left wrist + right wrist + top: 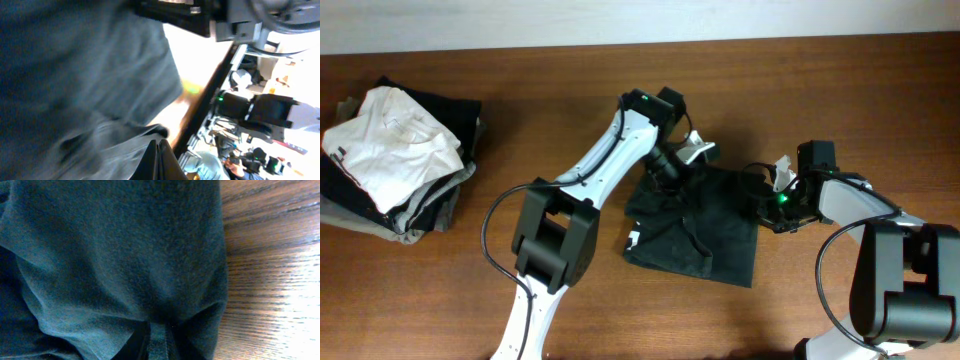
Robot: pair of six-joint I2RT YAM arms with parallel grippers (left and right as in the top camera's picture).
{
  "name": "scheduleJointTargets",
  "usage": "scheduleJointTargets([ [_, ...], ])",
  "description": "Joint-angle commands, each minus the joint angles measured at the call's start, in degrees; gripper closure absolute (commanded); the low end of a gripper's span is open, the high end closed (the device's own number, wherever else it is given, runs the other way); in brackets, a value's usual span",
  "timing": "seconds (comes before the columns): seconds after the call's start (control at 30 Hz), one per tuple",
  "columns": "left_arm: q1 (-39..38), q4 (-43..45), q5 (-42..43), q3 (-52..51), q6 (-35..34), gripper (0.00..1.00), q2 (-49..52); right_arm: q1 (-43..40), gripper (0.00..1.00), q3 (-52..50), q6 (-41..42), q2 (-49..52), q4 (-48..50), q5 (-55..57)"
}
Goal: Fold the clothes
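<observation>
While the dark shirt lies crumpled in the middle of the wooden table, its right edge is at the partly open right gripper and its far-left corner bunches at the left gripper, whose fingers are pressed together, whether on cloth I cannot tell.

shirt: dark soft cloth, matt, a bit fuzzy | desk: brown wood, smooth, shiny, grain lines | left arm: white hard shell, glossy | white garment: crumpled cloth
</observation>
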Motion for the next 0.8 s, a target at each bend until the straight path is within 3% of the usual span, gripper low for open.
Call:
scheduleJointTargets([
  [0.0,-0.11,-1.27,-2.25,1.86,-2.69,0.99,-0.44,0.68,0.83,-2.80,0.28,3.72,-1.62,5.29],
  [0.07,1.33,-3.76,-10.38,4.24,-3.72,0.85,-0.44,0.68,0.77,-2.80,0.28,3.72,-1.60,5.29],
  [0.2,6.34,-7.21,-29.77,6.67,-5.86,0.47,-0.42,0.68,0.75,-2.80,0.31,3.72,-1.60,5.29],
  [0.23,7.48,-7.02,-31.76,6.03,-5.81,0.40,-0.20,0.68,0.73,-2.80,0.31,3.72,-1.57,5.29],
  [0.3,9.70,-6.49,-31.89,2.51,-5.81,0.36,0.09,0.68,0.73,-2.80,0.31,3.72,-1.62,5.29],
  [0.43,10.73,-3.02,-26.91,-5.77,-5.75,0.35,0.26,0.68,0.72,-2.80,0.31,3.72,-1.60,5.29],
  [0.57,10.71,-1.31,-13.97,-8.15,-4.11,0.39,0.26,0.68,0.72,-2.80,0.28,3.72,-1.62,5.29],
  [0.6,10.71,-1.11,-9.57,-8.13,-2.86,0.44,0.26,0.68,0.72,-2.80,0.31,3.72,-1.62,5.29],
  [0.7,10.73,-0.81,-1.99,-7.39,-2.75,0.81,0.20,0.68,0.71,-2.80,0.28,3.72,-1.64,5.29],
  [0.77,10.71,-0.72,1.03,-5.97,-2.75,0.89,0.20,0.68,0.71,-2.80,0.28,3.72,-1.62,5.31],
])
